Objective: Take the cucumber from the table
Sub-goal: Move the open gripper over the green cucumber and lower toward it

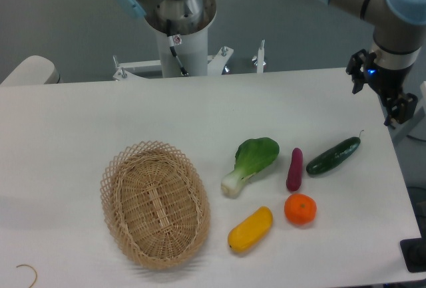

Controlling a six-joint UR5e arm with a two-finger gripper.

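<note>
The cucumber [333,156] is a dark green glossy cylinder with a thin stem tip. It lies diagonally on the white table [80,122] near the right edge. My gripper [379,94] hangs over the table's far right corner, behind and to the right of the cucumber and clearly apart from it. Its two black fingers [356,75] stand apart with nothing between them.
A slim purple vegetable [294,169] lies just left of the cucumber. A bok choy [251,163], an orange [300,209] and a yellow vegetable [251,229] lie nearby. A wicker basket [155,203] stands at the front left. The arm's base column [178,28] is at the back.
</note>
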